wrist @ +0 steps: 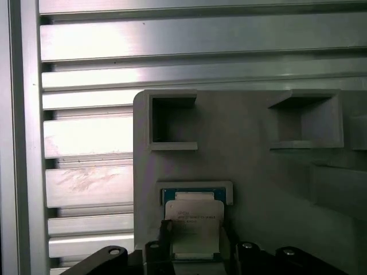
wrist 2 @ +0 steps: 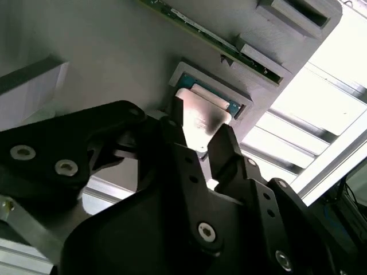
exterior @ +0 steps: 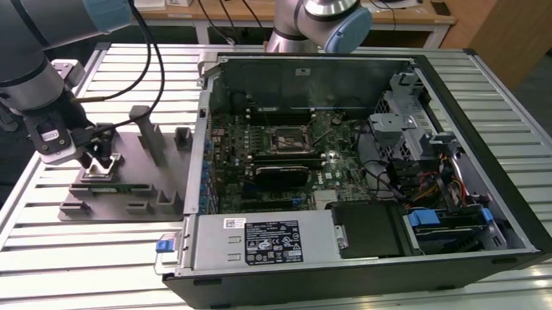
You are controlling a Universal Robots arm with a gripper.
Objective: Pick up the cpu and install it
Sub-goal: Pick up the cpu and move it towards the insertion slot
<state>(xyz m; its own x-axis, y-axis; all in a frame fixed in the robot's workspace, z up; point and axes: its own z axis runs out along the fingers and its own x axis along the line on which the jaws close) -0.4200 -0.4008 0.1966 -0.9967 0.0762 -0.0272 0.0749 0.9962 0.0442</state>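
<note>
The cpu (wrist 2: 202, 114) is a small square chip with a shiny silver top and a green rim. It lies in a shallow recess of the grey holder block (exterior: 129, 194) at the exterior view's left. My gripper (exterior: 101, 163) stands straight over it. In both wrist views its two black fingers (wrist 2: 179, 134) stand on either side of the cpu (wrist: 194, 220), but the gripper (wrist 2: 200, 130) is half open and not gripping it, and the chip still rests in the recess. The motherboard socket (exterior: 289, 137) sits in the middle of the open computer case.
The open case (exterior: 483, 97) takes up the exterior view's right, with drive cages, cables and a power supply (exterior: 258, 242). Upright posts (exterior: 145, 132) rise from the holder block beside the gripper. A second arm (exterior: 328, 22) stands behind the case. The table is slatted aluminium (exterior: 103, 258).
</note>
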